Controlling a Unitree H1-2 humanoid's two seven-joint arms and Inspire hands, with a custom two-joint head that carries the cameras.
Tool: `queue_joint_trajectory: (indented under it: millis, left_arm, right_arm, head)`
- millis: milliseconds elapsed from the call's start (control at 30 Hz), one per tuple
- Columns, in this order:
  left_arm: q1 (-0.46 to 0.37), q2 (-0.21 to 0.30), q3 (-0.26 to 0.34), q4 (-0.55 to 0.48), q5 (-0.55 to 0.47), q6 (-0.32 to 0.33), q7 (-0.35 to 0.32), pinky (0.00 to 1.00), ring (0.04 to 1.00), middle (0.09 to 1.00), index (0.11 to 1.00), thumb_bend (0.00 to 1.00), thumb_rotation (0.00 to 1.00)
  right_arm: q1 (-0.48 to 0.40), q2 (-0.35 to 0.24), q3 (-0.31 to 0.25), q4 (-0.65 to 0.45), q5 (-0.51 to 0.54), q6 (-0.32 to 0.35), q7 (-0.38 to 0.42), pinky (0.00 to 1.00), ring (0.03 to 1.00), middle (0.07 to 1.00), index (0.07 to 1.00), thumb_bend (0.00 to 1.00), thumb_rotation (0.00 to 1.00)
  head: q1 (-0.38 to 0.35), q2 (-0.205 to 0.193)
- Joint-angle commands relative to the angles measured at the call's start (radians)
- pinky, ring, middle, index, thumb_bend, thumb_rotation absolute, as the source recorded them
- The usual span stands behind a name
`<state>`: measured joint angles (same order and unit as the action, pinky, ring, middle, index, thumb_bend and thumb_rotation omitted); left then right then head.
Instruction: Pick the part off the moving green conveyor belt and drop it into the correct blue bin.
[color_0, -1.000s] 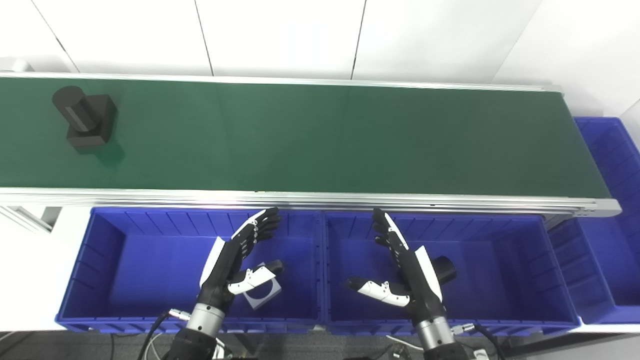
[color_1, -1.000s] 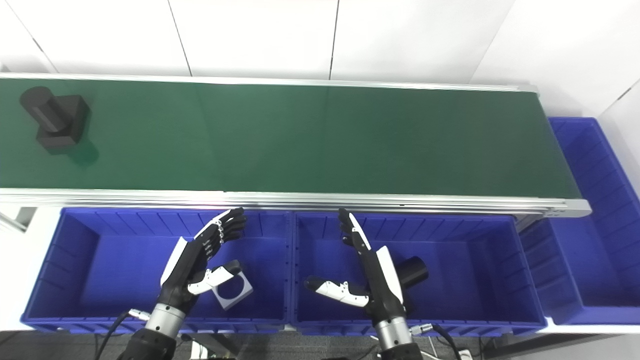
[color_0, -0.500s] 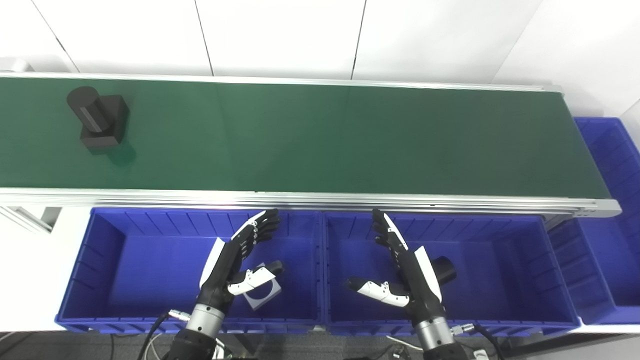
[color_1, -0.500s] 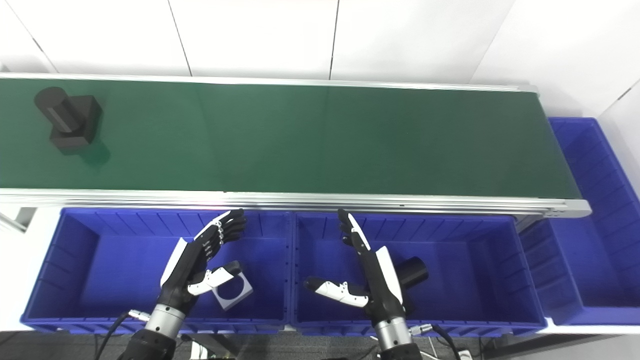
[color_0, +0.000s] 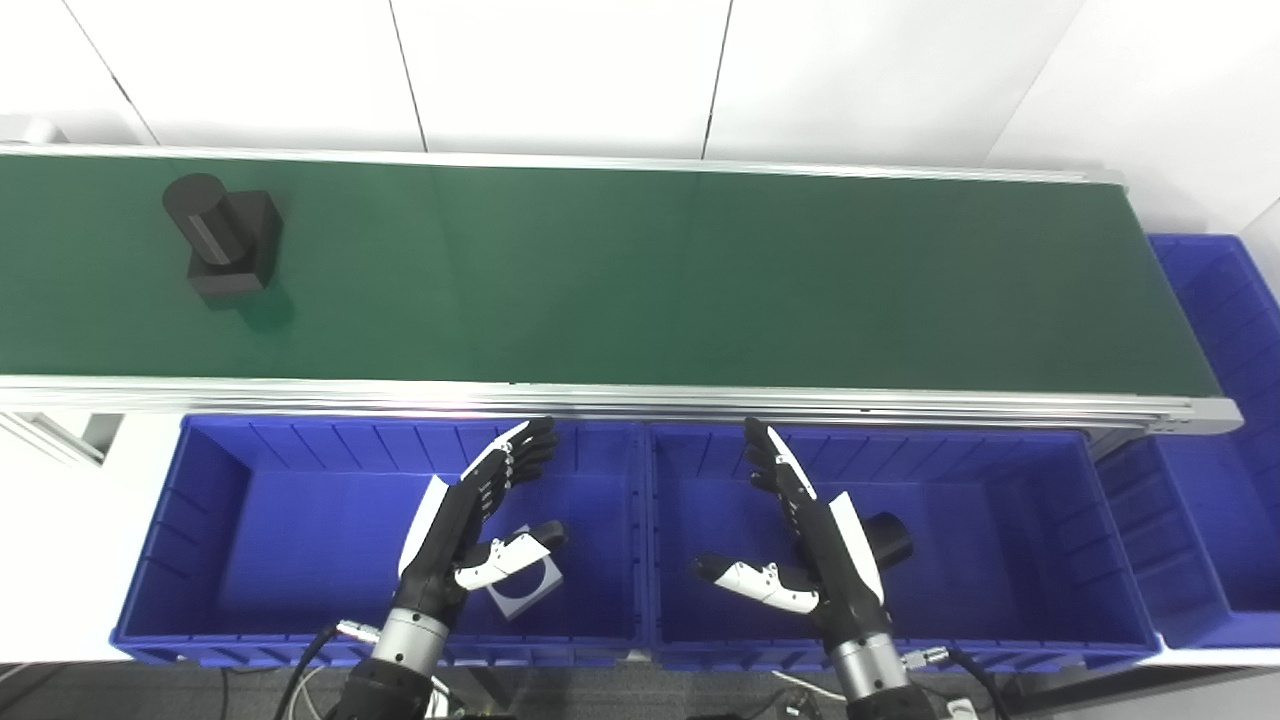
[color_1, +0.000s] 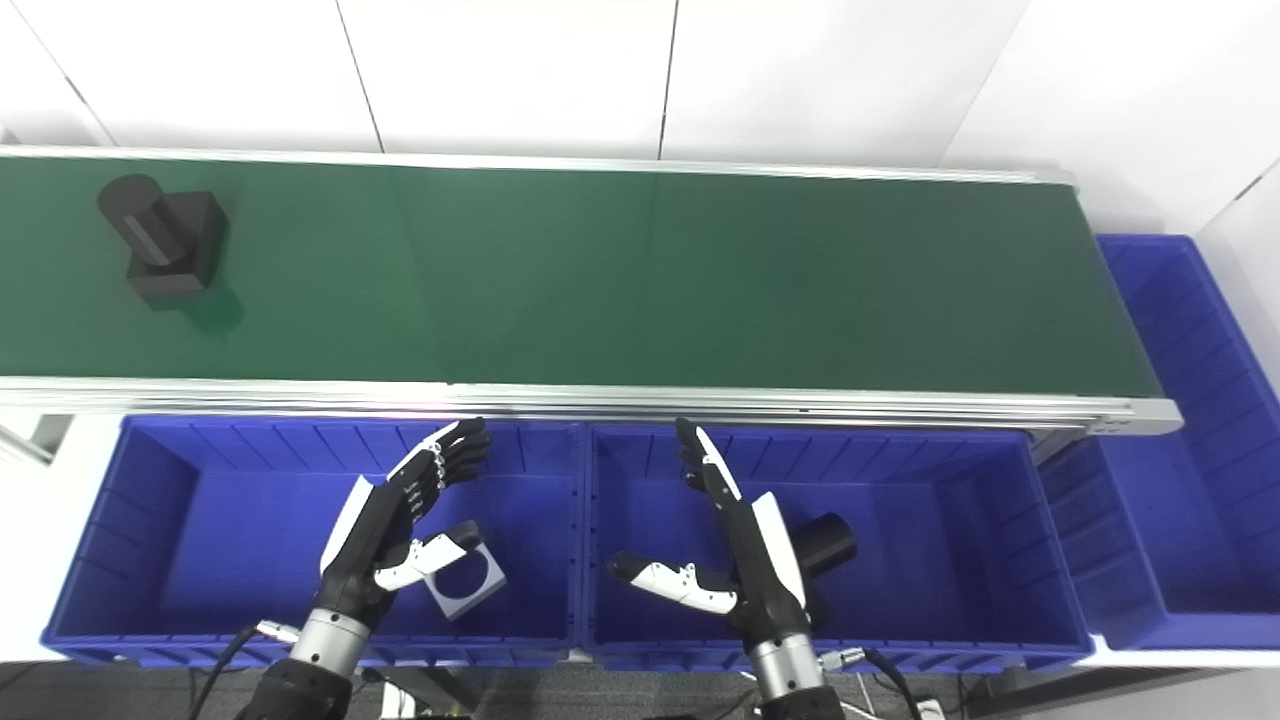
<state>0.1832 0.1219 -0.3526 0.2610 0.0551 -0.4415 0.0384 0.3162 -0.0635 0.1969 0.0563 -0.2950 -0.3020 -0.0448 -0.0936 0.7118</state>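
A: Where is the part?

B: A black part, a cylinder standing on a square block, sits on the green conveyor belt near its left end, toward the far edge. Nothing touches it.

A: And the hands?

B: Both hover over the blue bins in front of the belt, well apart from the part. The left hand is over the left bin, fingers stretched toward the belt and thumb spread to the side, holding nothing. The right hand is over the middle bin, also with fingers spread and nothing in its grasp.

A: Anything in the bins?

B: A grey square plate with a round hole lies on the floor of the left bin, just beside the left thumb in the picture. A black cylinder lies on its side in the middle bin, partly hidden behind the right hand. A third blue bin stands at the belt's right end.
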Motion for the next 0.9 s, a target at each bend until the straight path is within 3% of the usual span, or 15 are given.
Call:
queue_joint_trajectory:
  millis: [0,33,100,133,233,367,867]
  left_arm:
    - [-0.02,-0.004,-0.013,-0.009,0.012,-0.028,0.019,0.81,0.83,0.838,0.842,0.77,0.62]
    - [-0.021,-0.007,-0.023,-0.003,0.017,-0.028,0.029,0.8,0.831,0.838,0.842,0.77,0.61]
    - [-0.022,-0.011,-0.042,0.01,0.028,-0.028,0.049,0.79,0.827,0.836,0.835,0.79,0.6]
    - [-0.023,-0.011,-0.052,0.016,0.033,-0.028,0.058,0.79,0.824,0.833,0.833,0.8,0.61]
    - [-0.029,-0.004,-0.089,0.038,0.066,-0.028,0.108,0.79,0.823,0.831,0.832,0.85,0.65]
    - [-0.045,0.003,-0.131,0.058,0.089,-0.028,0.174,0.76,0.806,0.823,0.822,0.87,0.63]
    - [-0.105,0.045,-0.266,0.121,0.1,-0.028,0.343,0.74,0.786,0.802,0.798,0.87,0.57]
  right_arm:
    - [-0.006,-0.003,-0.006,-0.003,0.012,-0.066,-0.011,0.87,0.924,0.949,0.959,0.86,0.56]
    - [-0.002,-0.01,-0.008,-0.003,0.012,-0.067,-0.009,0.87,0.925,0.95,0.96,0.86,0.56]
    - [0.002,-0.021,-0.013,0.003,0.019,-0.082,-0.009,0.86,0.933,0.96,0.969,0.85,0.57]
    - [0.003,-0.024,-0.014,0.008,0.024,-0.094,-0.01,0.86,0.929,0.958,0.971,0.84,0.57]
    - [-0.002,-0.037,-0.019,0.03,0.04,-0.129,-0.007,0.85,0.924,0.952,0.98,0.81,0.55]
    - [-0.014,-0.046,-0.022,0.065,0.058,-0.164,-0.009,0.85,0.92,0.946,0.985,0.81,0.52]
    - [-0.046,-0.072,0.011,0.128,0.052,-0.167,-0.072,0.85,0.907,0.934,0.987,0.76,0.48]
  head:
    - [0.064,-0.023]
    - [0.128,-0.053]
    - [0.187,-0.087]
    - [0.187,-0.087]
    - [0.251,-0.14]
    - [0.28,-0.172]
    - [0.293,-0.262]
